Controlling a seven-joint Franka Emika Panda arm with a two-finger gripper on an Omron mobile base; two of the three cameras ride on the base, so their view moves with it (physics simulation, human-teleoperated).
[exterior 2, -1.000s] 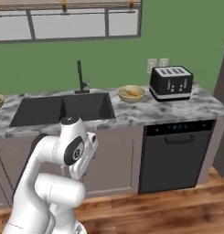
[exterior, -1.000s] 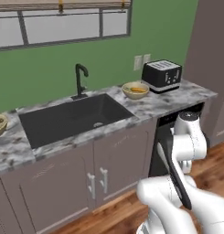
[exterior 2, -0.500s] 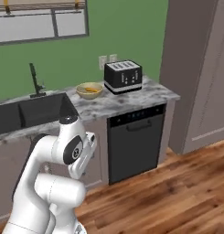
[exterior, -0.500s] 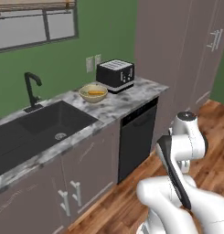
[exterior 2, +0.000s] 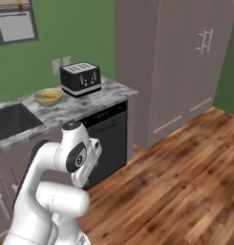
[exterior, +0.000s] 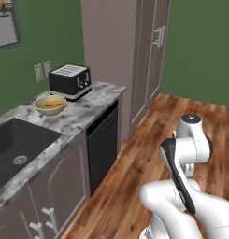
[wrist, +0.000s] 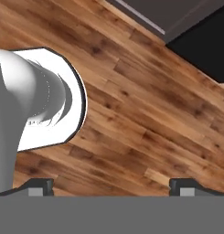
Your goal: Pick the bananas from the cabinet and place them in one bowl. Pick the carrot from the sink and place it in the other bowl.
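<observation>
Carrot already bowled, arm tucked in over the floor with nothing in hand

I read the arm as folded close so the base can travel: the gripper points down at the wooden floor, its fingers spread as wide as they go and carrying nothing. The carrot lies inside a bowl on the marble tabletop, just beside the black toaster and a little back from the sink, so I judge that half of the job done. I can't see the bananas or the second bowl here. The floor ahead is wide open; the tabletop corner above the dishwasher and the tall cupboard doors are the edges I'd steer clear of.
</observation>
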